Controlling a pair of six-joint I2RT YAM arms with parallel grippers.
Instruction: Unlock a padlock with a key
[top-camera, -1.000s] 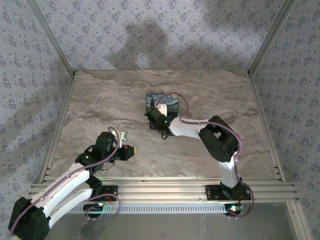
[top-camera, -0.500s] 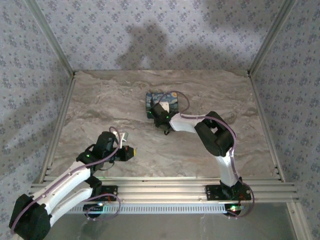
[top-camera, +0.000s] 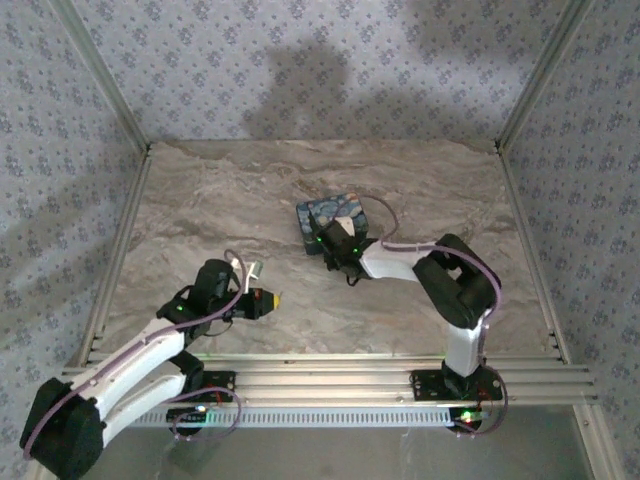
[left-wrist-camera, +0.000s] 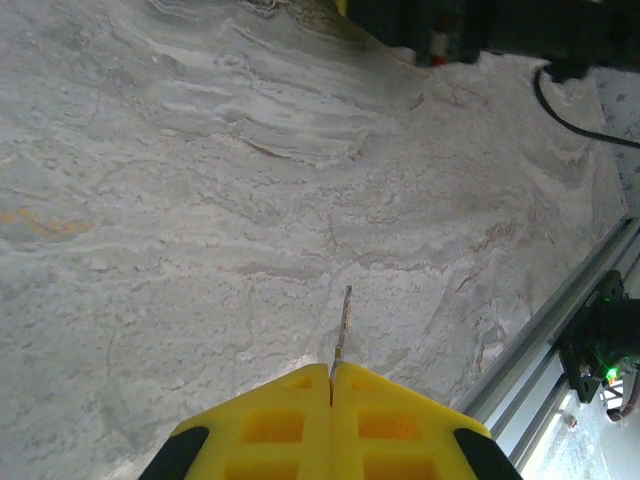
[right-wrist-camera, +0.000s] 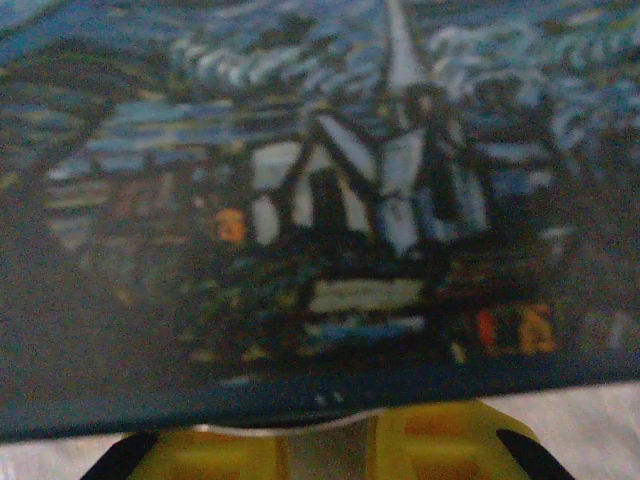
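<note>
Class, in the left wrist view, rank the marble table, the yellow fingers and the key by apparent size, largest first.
1. marble table
2. yellow fingers, though nearness to the lens inflates them
3. key, a thin sliver pinched between them

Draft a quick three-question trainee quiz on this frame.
1. True or false: the left gripper is shut on the key, blade poking past its fingertips.
2. The right gripper faces: A) painted box B) key C) a mug.
3. Short answer: what surface lies under the key's blade?
Key: 1 true; 2 A; 3 the marbled tabletop.
</note>
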